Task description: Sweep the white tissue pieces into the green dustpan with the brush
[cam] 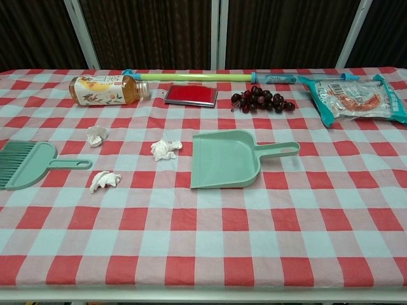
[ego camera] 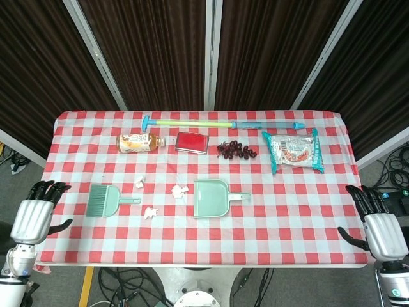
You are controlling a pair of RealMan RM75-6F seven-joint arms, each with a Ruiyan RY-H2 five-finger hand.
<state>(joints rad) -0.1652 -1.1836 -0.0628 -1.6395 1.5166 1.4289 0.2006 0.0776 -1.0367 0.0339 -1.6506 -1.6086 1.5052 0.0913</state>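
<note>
three crumpled white tissue pieces lie on the red-and-white checked tablecloth point(ego camera: 307, 217): one small wad point(ego camera: 139, 182) just beyond the brush handle, one point(ego camera: 179, 190) just beside the dustpan's open mouth, and one point(ego camera: 151, 213) nearer the front edge, between brush and dustpan. they look soft and wrinkled, with ragged outlines. the brush point(ego camera: 109, 200) is pale green plastic, a flat wedge with darker straight bristles pointing toward the table's left end and a slim looped handle pointing toward the dustpan. the green dustpan point(ego camera: 214, 197) is smooth moulded plastic, a shallow tray lying flat with its stub handle pointing right. along the far side lie a long thin rod-like tool point(ego camera: 220, 123), a tea bottle point(ego camera: 138, 142) on its side, a flat red packet point(ego camera: 192, 141), a dark glossy bunch of grapes point(ego camera: 236, 150) and a crinkly snack bag point(ego camera: 293, 151). the left hand point(ego camera: 35, 214) and the right hand point(ego camera: 376, 224) hang off the table's front corners, fingers spread, holding nothing, well apart from the brush.
</note>
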